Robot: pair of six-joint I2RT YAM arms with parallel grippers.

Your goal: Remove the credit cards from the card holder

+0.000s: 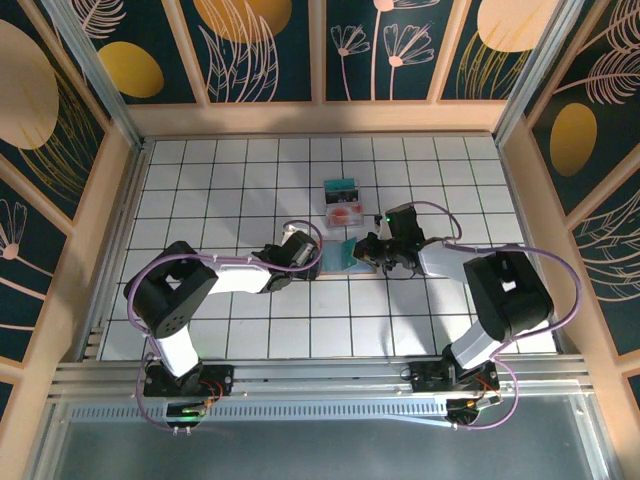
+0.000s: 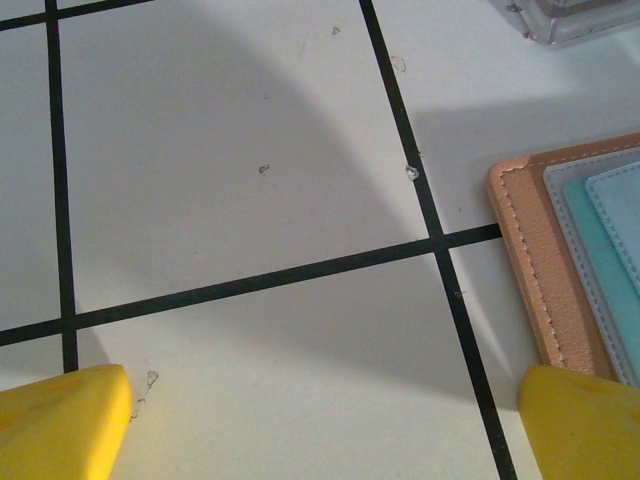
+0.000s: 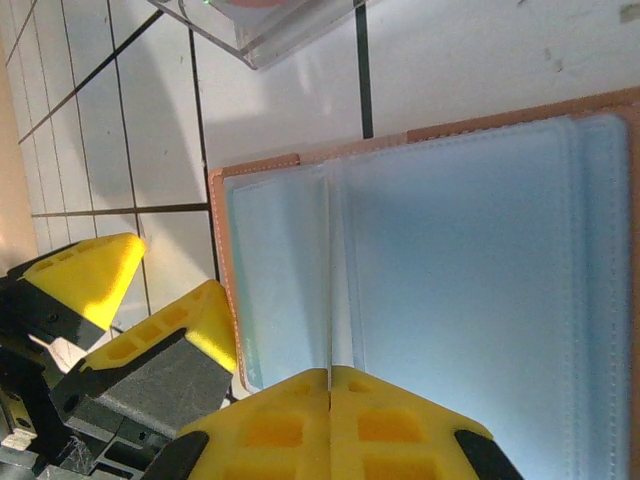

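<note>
While the left pincer (image 2: 325,425) hangs wide open and empty by the card holder (image 3: 450,250), spread flat on the tabletop (image 2: 250,120), the right pincer (image 3: 330,390) is clamped tight at its pocket seam, catch unclear; I'd pull straight out, holder pinned

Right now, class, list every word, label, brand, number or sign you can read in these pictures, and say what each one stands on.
No text can be read in any of the pictures.
On the card holder: a plain blue-grey inner face with stitching, no print.
On the teal card and the white card with the red spot: any print is too small to read.
On the wall panels: leaf and flower drawings, no words.
</note>
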